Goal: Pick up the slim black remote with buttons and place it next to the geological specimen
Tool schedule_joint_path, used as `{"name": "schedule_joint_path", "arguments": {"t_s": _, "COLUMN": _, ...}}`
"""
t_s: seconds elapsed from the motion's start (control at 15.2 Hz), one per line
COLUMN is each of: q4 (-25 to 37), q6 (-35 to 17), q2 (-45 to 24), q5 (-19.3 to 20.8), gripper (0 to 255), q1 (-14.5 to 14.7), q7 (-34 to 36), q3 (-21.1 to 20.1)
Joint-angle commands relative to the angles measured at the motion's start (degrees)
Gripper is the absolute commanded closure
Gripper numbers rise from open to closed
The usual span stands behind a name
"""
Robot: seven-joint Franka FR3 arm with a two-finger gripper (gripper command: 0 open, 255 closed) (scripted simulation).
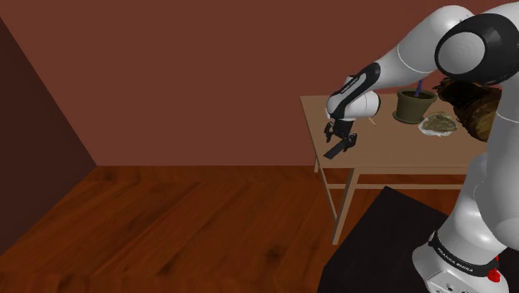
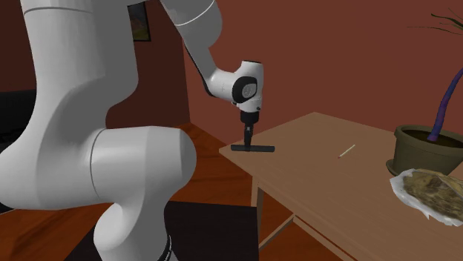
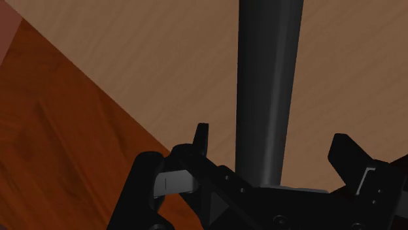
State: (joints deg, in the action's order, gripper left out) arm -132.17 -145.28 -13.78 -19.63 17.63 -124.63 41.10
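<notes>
- Gripper (image 2: 248, 139) was wide open, fingers either side of the black remote (image 2: 253, 148), not touching it.
- Remote sat at the table's (image 2: 319, 159) corner, well apart from the rock specimen (image 2: 434, 191).

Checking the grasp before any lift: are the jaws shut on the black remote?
Open. In the wrist view the jaws of the gripper stand apart either side of the remote, not touching it.

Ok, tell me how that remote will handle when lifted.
The remote is a straight, thin bar, probably stiff and light. Lying flat, it shouldn't roll. Its smooth dark surface might slip in the gripper.
</notes>
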Motion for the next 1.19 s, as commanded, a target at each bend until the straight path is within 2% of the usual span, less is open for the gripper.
{"name": "schedule_joint_path", "arguments": {"t_s": 0.0, "q4": 0.2, "q6": -1.0, "q2": -1.7, "q5": -2.2, "gripper": 0, "q1": -0.9, "q7": -1.6, "q3": -1.1}}
{"name": "schedule_joint_path", "arguments": {"t_s": 0.07, "q4": 0.4, "q6": -1.8, "q2": -3.0, "q5": -3.7, "gripper": 0, "q1": -1.5, "q7": -2.7, "q3": -2.0}}
{"name": "schedule_joint_path", "arguments": {"t_s": 0.59, "q4": 0.4, "q6": -1.8, "q2": -3.0, "q5": -3.7, "gripper": 0, "q1": -1.6, "q7": -2.6, "q3": -2.1}}
{"name": "schedule_joint_path", "arguments": {"t_s": 0.66, "q4": 0.4, "q6": -1.8, "q2": -3.0, "q5": -3.7, "gripper": 255, "q1": -1.6, "q7": -2.6, "q3": -2.1}}
{"name": "schedule_joint_path", "arguments": {"t_s": 1.12, "q4": 0.4, "q6": -1.7, "q2": -3.0, "q5": -3.7, "gripper": 255, "q1": -1.6, "q7": -2.7, "q3": -2.0}}
